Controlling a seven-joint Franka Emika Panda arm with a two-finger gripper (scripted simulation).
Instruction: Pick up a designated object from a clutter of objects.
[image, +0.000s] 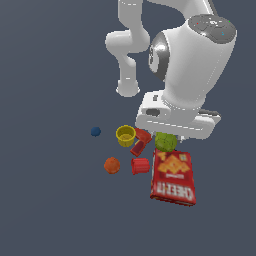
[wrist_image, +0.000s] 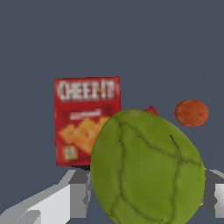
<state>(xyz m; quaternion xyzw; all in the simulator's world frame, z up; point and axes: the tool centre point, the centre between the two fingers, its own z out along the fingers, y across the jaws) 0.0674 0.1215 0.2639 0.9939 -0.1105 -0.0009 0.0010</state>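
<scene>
The yellow-green bumpy pear (image: 166, 142) sits right under my hand, at the far edge of the Cheez-It box (image: 173, 177). In the wrist view the pear (wrist_image: 146, 170) fills the gap between my two grey fingers (wrist_image: 79, 199). My gripper (wrist_image: 146, 199) is shut on it. In the exterior view my gripper (image: 167, 139) is mostly hidden by the hand and the pear. I cannot tell whether the pear touches the floor. The rest of the clutter lies to the exterior view's left of the pear.
A yellow cup (image: 125, 135), red blocks (image: 140, 165), an orange ball (image: 112, 165) and a tiny blue ball (image: 95, 131) lie on the dark floor. The wrist view shows the box (wrist_image: 83, 118) and the orange ball (wrist_image: 191, 112) beyond the pear.
</scene>
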